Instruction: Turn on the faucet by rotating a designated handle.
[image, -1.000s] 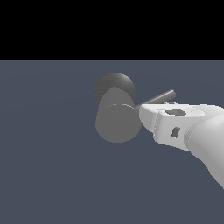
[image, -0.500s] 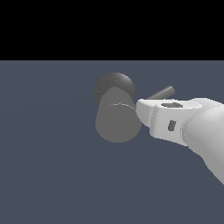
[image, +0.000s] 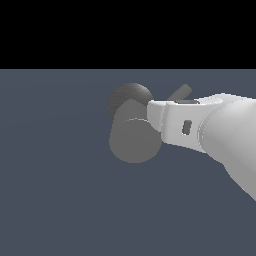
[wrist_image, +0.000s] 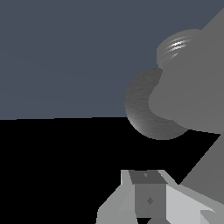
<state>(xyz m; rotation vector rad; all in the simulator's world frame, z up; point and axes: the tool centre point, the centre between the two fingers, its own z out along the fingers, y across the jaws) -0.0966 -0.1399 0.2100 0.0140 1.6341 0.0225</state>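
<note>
Surface (image: 55, 190): flat and dark blue-grey, plain all over.
Room: just black above the surface, with a straight line where they meet.
Writing: I can't see any words or labels.
Faucet (image: 134, 140): a short grey tube near the middle of the exterior view, flat round face, darker round part behind it.
Handle (image: 181, 92): a thin grey stick poking up from behind the white arm (image: 220, 135), tilted toward the exterior view's right.
Gripper (image: 152, 116): right against the faucet's side; I can't tell if its fingers are apart or together.
</note>
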